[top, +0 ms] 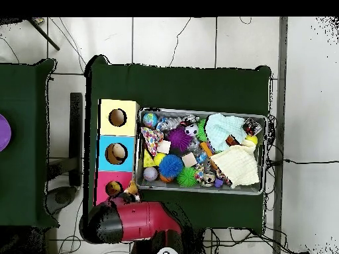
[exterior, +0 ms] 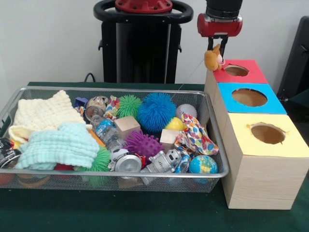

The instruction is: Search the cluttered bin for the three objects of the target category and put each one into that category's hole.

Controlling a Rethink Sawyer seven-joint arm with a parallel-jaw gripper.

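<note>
Three holes face you on the wooden box row (exterior: 263, 186): red-topped box (exterior: 238, 71), blue-topped box (exterior: 249, 98) and yellow-topped box (exterior: 268, 134), w/ red farthest from the wire-mesh bin (exterior: 215, 140) front and yellow nearest it. The row sits just beside the bin, touching or nearly so.

The gripper (exterior: 217, 48) hangs above the red box's bin-side corner, clenched on a small tan plush toy (exterior: 213, 59). The toy dangles off the tips, just beside the red hole, not over its centre. In the overhead view the same gripper (top: 130, 192) shows by the red box w/ the plush toy (top: 132, 194) at the edge of that hole.

Inside the bin, measured from the blue spiky ball (exterior: 156, 111) in the middle: a green spiky ball (exterior: 129, 105) touches it on the side away from the boxes; a purple spiky ball (exterior: 143, 144) lies toward the bin front; a wooden block (exterior: 127, 126) sits between those two. A patterned cloth (exterior: 195, 137) lies on the box side, w/ a small globe ball (exterior: 202, 165) at the bin's front corner below it. A cream knit cloth (exterior: 44, 112) and a mint knit cloth (exterior: 60, 145) fill the end well apart from the boxes. A crushed plastic bottle (exterior: 107, 133) lies between the mint cloth and the purple ball.
</note>
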